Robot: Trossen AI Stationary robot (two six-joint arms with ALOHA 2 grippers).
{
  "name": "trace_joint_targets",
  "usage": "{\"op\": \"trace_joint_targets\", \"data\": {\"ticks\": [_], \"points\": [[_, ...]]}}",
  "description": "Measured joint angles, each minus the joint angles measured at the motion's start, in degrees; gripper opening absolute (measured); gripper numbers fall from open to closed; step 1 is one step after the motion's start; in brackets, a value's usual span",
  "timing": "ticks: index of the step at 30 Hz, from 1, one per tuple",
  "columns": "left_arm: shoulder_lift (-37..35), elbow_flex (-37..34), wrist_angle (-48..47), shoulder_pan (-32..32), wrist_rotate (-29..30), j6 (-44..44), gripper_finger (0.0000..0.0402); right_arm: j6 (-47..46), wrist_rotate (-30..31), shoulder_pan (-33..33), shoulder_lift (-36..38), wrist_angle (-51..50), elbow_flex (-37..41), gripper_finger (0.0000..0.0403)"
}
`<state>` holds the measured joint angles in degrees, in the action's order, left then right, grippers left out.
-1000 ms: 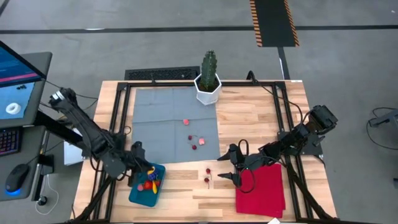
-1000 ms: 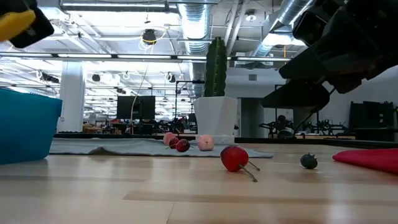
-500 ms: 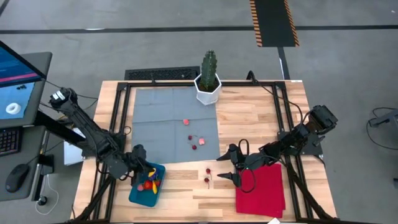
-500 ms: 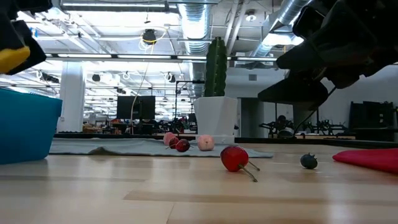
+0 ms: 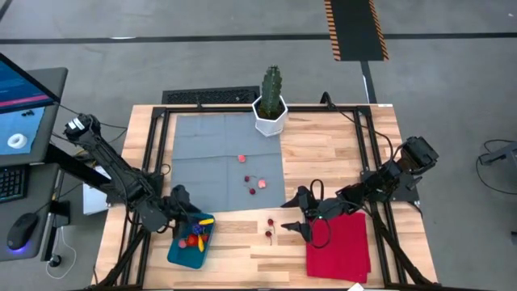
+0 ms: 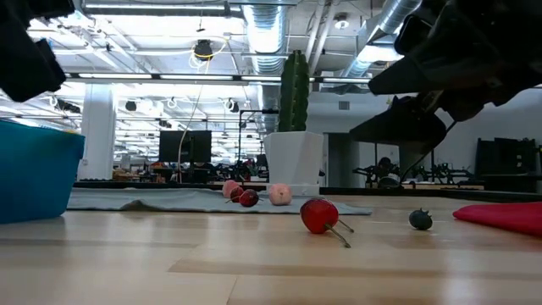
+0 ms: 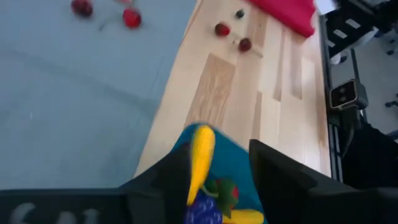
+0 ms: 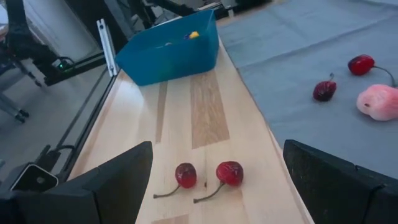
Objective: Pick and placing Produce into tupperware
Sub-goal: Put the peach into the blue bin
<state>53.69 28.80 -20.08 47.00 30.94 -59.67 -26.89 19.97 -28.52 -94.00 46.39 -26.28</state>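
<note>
The teal tupperware (image 5: 179, 250) stands at the table's near left and holds several pieces of produce, among them purple grapes (image 7: 202, 208). My left gripper (image 5: 192, 220) hangs open just above its far end. A yellow piece (image 7: 200, 155) lies between the fingers, slanting on the other pieces toward the far rim. My right gripper (image 5: 285, 217) stands open well above the wood, with two cherries (image 8: 185, 175) (image 8: 229, 173) lying just in front of its fingers. A pink piece (image 5: 241, 159) and more cherries (image 5: 252, 191) lie on the grey mat (image 5: 202, 145).
A cactus in a white pot (image 5: 271, 101) stands at the mat's far right corner. A red cloth (image 5: 339, 246) lies under my right arm at the near right. Bare wood runs between the tupperware and the two cherries.
My left gripper has sunk toward the tupperware with the yellow piece and then opened. The piece has left the fingers and now lies in the tupperware at its far end.
</note>
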Motion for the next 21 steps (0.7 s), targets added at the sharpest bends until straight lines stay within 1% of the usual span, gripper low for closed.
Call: {"op": "trace_joint_targets", "data": {"ticks": [4, 7, 9, 14, 16, 18, 21], "points": [[0.0, 0.0, 3.9, 0.0, 2.6, 6.0, 0.0172, -1.2, -0.5, 0.4, 0.0, 0.0, 0.0, 0.0386], [0.0, 0.0, 7.7, 0.1, 4.0, 11.8, 0.0176, -1.7, -0.6, 0.5, 0.0, 0.0, 0.0, 0.0386], [0.0, 0.0, 10.6, 0.1, 5.9, 16.4, 0.0176, -1.4, -0.4, 0.5, 0.0, 0.0, -0.1, 0.0386], [0.0, 0.0, 15.8, 0.2, 12.4, 26.1, 0.0177, 5.6, -0.5, 2.0, 0.0, 2.9, -3.2, 0.0385], [0.0, 0.0, 17.4, 0.2, 16.6, 30.9, 0.0177, 8.0, -0.9, 3.1, 0.0, 3.3, -5.3, 0.0384], [0.0, 0.0, 18.9, 0.0, 20.4, 35.3, 0.0177, 11.6, -3.3, 4.5, 0.0, 2.8, -7.2, 0.0384], [0.0, 0.0, 21.0, -0.5, 22.1, 40.6, 0.0177, 13.9, -5.4, 7.6, 0.0, 2.5, -9.0, 0.0383]]}}
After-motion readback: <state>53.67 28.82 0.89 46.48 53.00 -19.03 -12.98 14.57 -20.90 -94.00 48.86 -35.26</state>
